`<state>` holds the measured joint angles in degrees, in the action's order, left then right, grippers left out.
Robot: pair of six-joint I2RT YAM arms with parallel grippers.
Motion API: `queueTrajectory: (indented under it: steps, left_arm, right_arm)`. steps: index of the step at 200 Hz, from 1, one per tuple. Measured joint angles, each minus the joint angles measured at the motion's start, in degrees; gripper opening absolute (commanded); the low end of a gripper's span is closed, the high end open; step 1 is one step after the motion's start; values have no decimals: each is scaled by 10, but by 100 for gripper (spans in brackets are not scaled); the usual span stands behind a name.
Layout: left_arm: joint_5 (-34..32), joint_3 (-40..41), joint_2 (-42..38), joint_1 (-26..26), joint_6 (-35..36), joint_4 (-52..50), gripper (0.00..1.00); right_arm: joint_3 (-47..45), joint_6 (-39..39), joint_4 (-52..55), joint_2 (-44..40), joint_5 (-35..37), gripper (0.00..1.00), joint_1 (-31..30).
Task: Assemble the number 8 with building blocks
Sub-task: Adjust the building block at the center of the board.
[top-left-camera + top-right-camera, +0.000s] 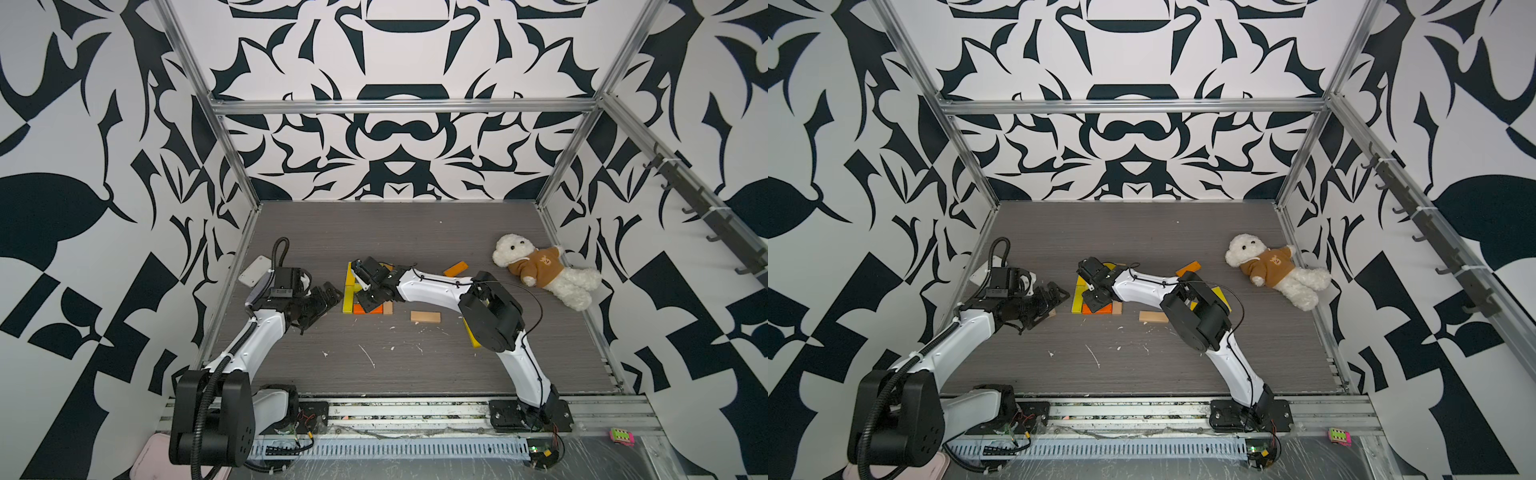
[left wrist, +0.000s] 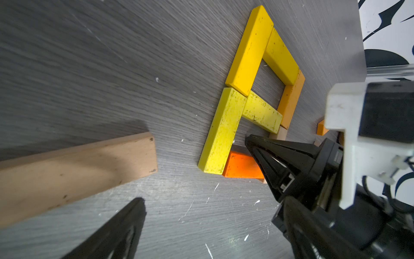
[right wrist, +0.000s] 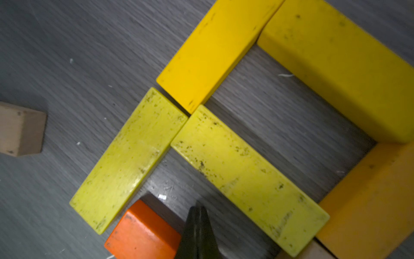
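Several building blocks [image 2: 248, 49] lie flat mid-table in a partial figure: a closed upper loop of yellow and orange planks, a lime crossbar [image 3: 246, 177], a lime left side [image 2: 224, 132] and an orange plank [image 3: 143, 233] at the bottom. My right gripper [image 3: 198, 208] is shut and holds nothing. Its tip [image 2: 247, 139] points down inside the lower loop, beside the orange plank. My left gripper [image 2: 210, 201] is open just left of the figure [image 1: 348, 274], with bare table between its fingers. A tan plank [image 2: 74, 170] lies beside it.
Loose planks lie right of the figure: tan [image 1: 425, 317], orange [image 1: 455, 268], and yellow [image 1: 473, 336] partly under the right arm. A teddy bear [image 1: 544, 270] lies far right. A white-grey case [image 1: 254, 270] sits at the left wall. Patterned walls enclose the table.
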<state>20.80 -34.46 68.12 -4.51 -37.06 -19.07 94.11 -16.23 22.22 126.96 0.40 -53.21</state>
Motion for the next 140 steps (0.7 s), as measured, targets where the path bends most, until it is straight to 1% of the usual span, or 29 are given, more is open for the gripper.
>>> queueTrajectory:
  steps: [101, 140]
  left_arm:
    - [9, 0, 1, 0, 0, 5, 99]
    - [38, -1, 30, 0, 7, 28, 99]
  right_arm:
    - [-5, -4, -1, -4, 4, 1, 0]
    - [-26, -7, -8, -54, 7, 2, 0]
